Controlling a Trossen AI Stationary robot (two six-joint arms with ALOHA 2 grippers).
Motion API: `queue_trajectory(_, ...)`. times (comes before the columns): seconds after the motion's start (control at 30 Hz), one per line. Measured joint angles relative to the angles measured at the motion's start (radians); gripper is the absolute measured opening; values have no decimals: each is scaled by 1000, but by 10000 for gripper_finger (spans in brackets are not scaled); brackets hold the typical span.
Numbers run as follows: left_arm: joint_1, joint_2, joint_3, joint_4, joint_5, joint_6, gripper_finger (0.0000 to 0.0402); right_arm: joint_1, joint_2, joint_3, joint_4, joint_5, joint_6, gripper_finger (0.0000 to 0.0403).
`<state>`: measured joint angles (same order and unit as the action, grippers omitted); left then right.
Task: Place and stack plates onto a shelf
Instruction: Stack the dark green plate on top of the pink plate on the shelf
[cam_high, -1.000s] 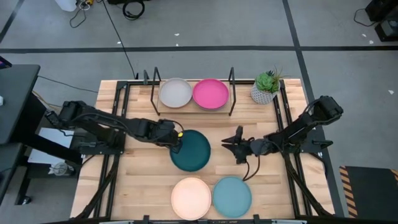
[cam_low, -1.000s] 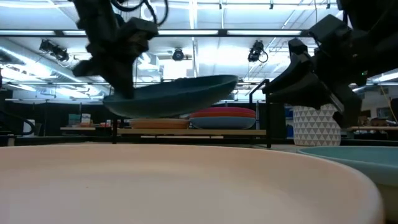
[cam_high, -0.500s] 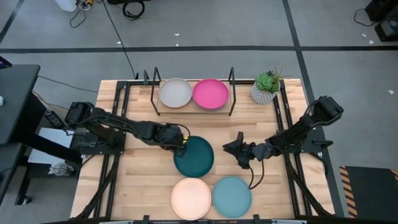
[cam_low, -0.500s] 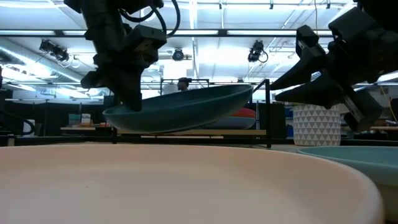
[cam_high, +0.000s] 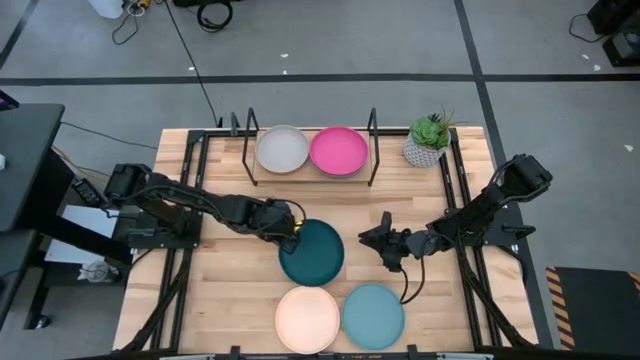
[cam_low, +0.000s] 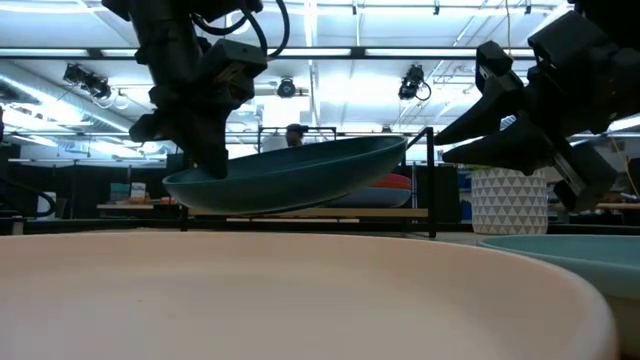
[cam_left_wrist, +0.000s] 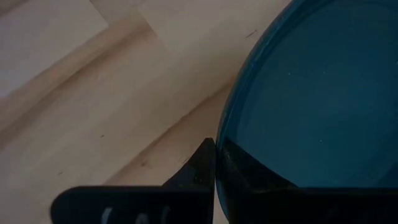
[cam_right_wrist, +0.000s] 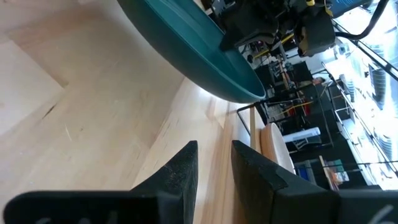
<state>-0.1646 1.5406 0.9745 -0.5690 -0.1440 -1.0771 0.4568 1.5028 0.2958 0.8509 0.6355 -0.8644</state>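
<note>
High view: left gripper (cam_high: 292, 231) clamped on the rim of the dark teal plate (cam_high: 314, 251), held tilted above the table (cam_high: 230, 290) mid-board. Right gripper (cam_high: 380, 240) just beside it, fingers slightly parted, empty. Low view: plate hides most of the shelf (cam_low: 330, 212); cream plate (cam_low: 280, 300) cut off in the foreground.

Hidden and cut-off parts

The dark teal plate (cam_left_wrist: 311, 99) runs off the left wrist view at 3 o'clock; in the low view the cream plate (cam_low: 300, 300) blocks the tabletop, cropped at 6 o'clock.
</note>
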Motion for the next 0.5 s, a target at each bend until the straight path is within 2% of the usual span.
queue_trajectory(0.3,-1,0,0,2,-5,17,16,0,0,0,0,0,16,103)
queue_trajectory(0.37,-6,0,0,15,-42,55,16,-2,0,0,-1,0,34,103)
queue_trajectory(0.5,-20,20,0,55,-182,199,16,-2,0,0,-3,0,50,103)
